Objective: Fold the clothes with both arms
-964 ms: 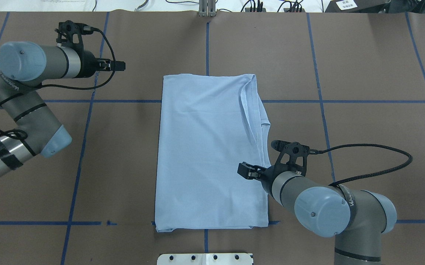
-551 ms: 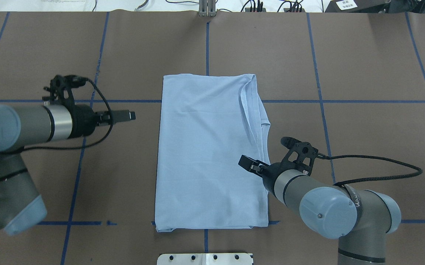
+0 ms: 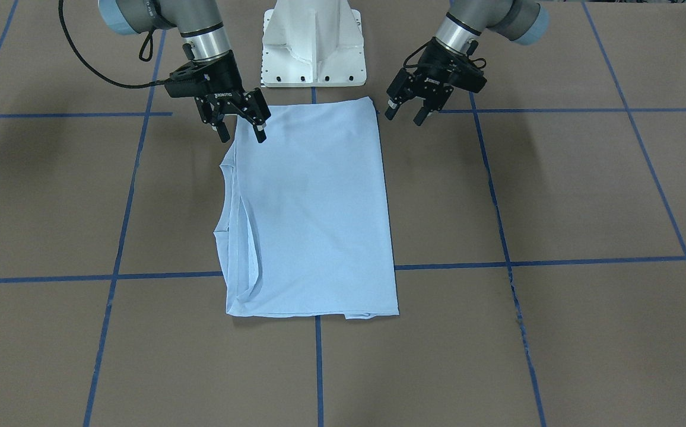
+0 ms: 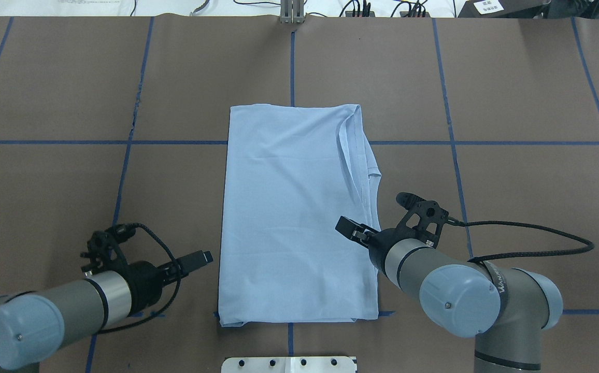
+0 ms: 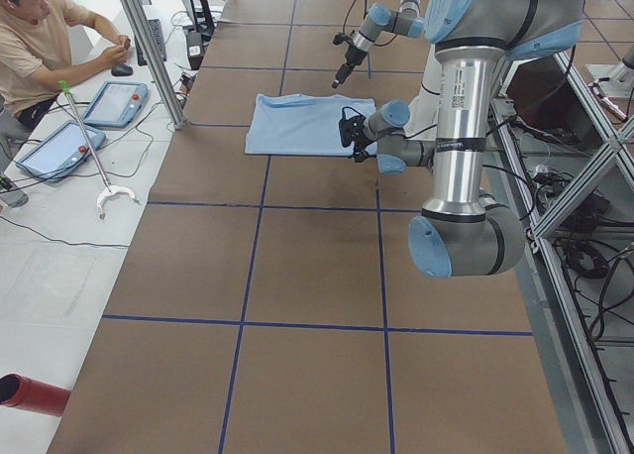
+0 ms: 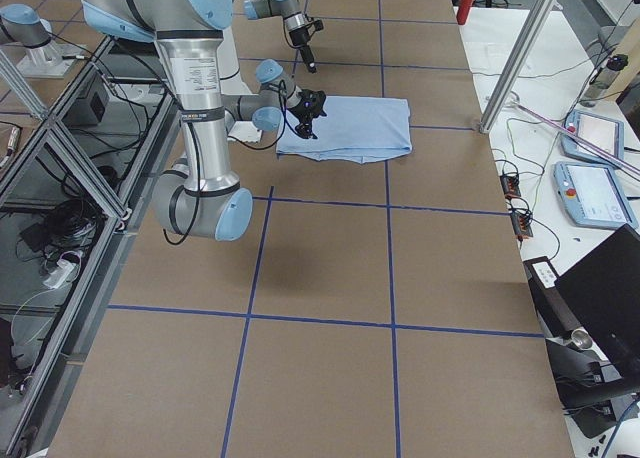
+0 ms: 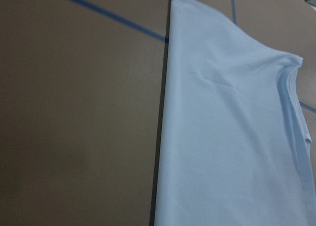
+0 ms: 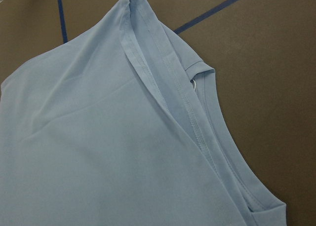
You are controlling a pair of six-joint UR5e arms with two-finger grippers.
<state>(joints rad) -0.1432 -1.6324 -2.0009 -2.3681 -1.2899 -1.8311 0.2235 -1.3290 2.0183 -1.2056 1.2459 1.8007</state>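
T-shirt [image 4: 294, 217] lies as a long folded rectangle mid-frame on the bench [image 4: 512, 103]. My left gripper [image 4: 200, 257] has swung from upper left down beside its lower-left edge, jaws spread and empty. My right gripper [image 4: 345, 227], likewise spread and empty, hovers over the opposite edge, so a crosswise fold looks next.

Folded light blue T-shirt [image 4: 289, 217] lies flat, left arm [image 4: 71, 303] beside it, right arm [image 4: 455, 295] seemingly above its edge.
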